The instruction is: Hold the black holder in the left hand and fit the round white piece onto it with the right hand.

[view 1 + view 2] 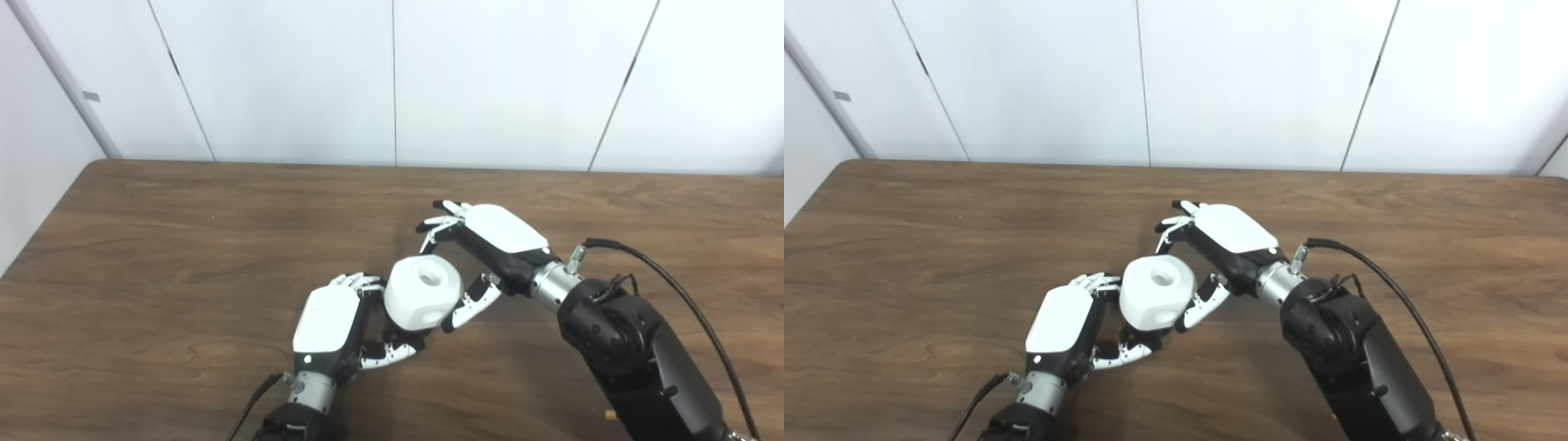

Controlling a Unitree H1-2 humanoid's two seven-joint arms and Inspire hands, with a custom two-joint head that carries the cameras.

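Observation:
The round white piece (pixel 422 293), with a hole in its top face, sits on the black holder (pixel 397 334), of which only a dark sliver shows below it. My left hand (pixel 327 321) is shut around the holder from the left, fingers and thumb wrapped under the white piece. My right hand (pixel 490 239) hovers just right of and behind the piece. It is open: its forefinger is bent down to the piece's back edge and its thumb (pixel 470 303) lies close by the piece's right side.
The wooden table (pixel 153 245) stretches wide on both sides, with white wall panels (pixel 392 79) behind its far edge. A black cable (pixel 674 288) loops off my right forearm.

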